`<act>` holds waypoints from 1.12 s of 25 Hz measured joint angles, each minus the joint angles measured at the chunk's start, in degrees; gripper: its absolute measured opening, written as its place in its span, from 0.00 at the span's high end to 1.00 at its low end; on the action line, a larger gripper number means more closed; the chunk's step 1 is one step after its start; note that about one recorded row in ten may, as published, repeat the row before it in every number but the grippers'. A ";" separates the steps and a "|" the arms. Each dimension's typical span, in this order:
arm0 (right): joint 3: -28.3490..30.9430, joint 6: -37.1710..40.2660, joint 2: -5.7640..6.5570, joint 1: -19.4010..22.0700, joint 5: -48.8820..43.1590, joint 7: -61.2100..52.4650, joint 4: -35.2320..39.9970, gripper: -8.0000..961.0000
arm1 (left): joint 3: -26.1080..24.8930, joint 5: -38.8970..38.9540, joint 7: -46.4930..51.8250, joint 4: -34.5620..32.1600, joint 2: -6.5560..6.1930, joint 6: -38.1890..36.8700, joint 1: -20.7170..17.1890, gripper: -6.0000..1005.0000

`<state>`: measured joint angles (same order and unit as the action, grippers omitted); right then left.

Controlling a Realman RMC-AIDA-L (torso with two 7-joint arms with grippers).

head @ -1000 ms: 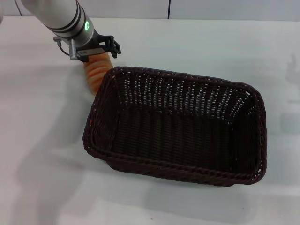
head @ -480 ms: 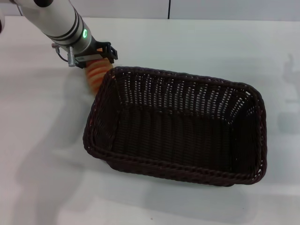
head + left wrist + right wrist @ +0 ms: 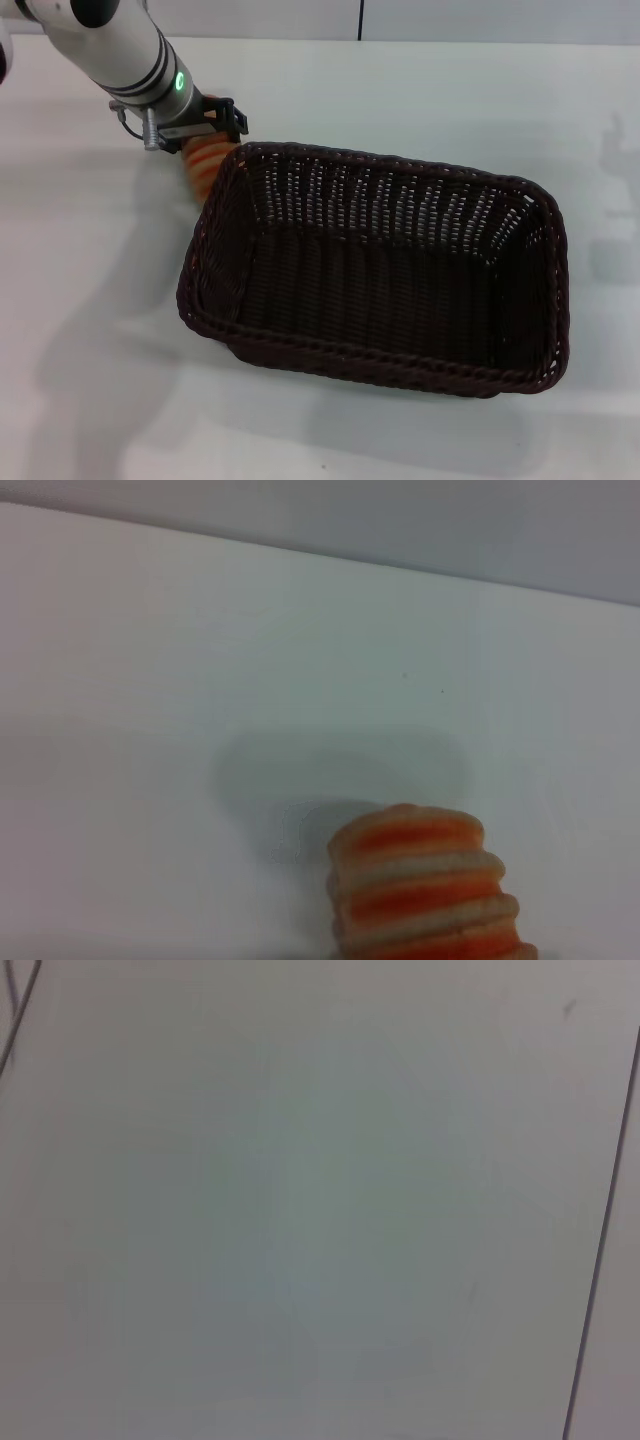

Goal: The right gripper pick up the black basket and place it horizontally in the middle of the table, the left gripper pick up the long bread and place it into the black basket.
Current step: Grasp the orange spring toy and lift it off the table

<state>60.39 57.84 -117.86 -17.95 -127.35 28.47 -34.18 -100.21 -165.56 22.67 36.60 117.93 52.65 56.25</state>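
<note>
The black basket [image 3: 372,268] lies flat and empty on the white table [image 3: 90,300], its long side across the view. The long bread [image 3: 204,161], tan with orange stripes, lies on the table just outside the basket's far left corner. It also shows in the left wrist view [image 3: 425,890]. My left gripper [image 3: 205,128], on the arm with the green light, is low over the bread's far end. Its jaws stand apart on either side of the bread. My right gripper is out of view; its wrist view shows only bare white surface.
The basket's braided rim [image 3: 236,158] stands right against the bread's near end. A dark seam [image 3: 361,18] runs up the wall behind the table's far edge.
My left gripper has come down and slightly left onto the bread, covering more of it. The bread and the basket have not moved.
</note>
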 joint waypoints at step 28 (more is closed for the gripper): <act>-0.10 0.09 -0.01 -0.94 0.00 0.00 0.32 0.61 | 1.17 0.08 -1.90 -1.12 0.43 -0.98 0.44 0.33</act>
<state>60.29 57.93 -117.87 -18.89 -127.35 28.47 -33.87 -99.04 -165.48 20.77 35.48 118.36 51.67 56.69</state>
